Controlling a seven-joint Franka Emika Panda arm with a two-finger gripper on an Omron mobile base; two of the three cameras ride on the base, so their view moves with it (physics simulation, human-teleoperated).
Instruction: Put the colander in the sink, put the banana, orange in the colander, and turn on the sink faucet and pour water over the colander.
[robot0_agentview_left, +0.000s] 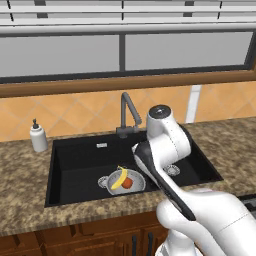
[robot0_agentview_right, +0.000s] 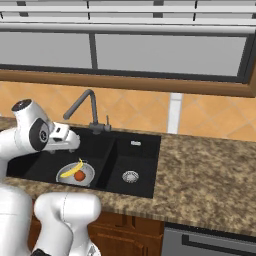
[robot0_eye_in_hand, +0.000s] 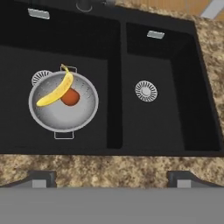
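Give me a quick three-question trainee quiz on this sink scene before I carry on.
1. True or false: the curved yellow banana lies inside the round silvery metal colander.
2. Which basin of the black double sink holds the colander: A) the wider one, B) the narrower one?
3. Fill in: the small reddish-orange fruit sits in the colander beside the ____.

Key: 1 true. 2 A. 3 banana. The two-finger gripper stands open above the front counter edge, holding nothing, and no water shows at the dark grey gooseneck faucet.

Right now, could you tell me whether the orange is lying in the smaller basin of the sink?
No, the orange sits inside the colander with the banana, in the larger basin.
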